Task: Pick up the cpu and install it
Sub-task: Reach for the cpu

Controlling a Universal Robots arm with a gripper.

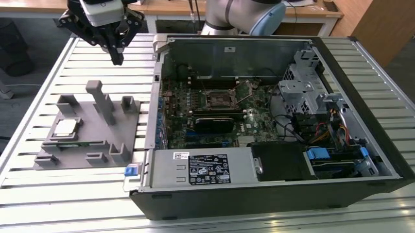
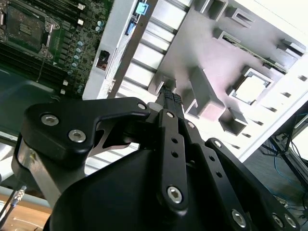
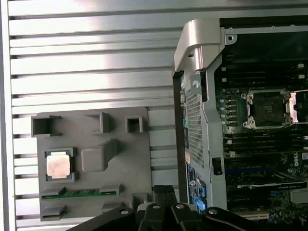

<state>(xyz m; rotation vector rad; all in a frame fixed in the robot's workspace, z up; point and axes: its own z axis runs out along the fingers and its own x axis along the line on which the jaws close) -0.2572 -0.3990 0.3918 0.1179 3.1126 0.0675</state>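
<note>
Slatted alu bench carries a grey fixture tray on the exterior view's left and an open PC case on its right. As far as I can judge, you've got nothing done yet. The cpu sits flat in its square pocket on the tray, shiny top up, w/ a green memory stick in the slot just beside it. Your end effector hangs above the bench near the tray's far edge in the exterior view, well apart from the cpu. Its fingers are pinched narrow w/ nothing between them, and both wrist views show the tips together too. On the mobo inside the case, the socket looks open and bare, i.e. unfilled. So both halves of the job, the pick and the install, are left to do.
</note>
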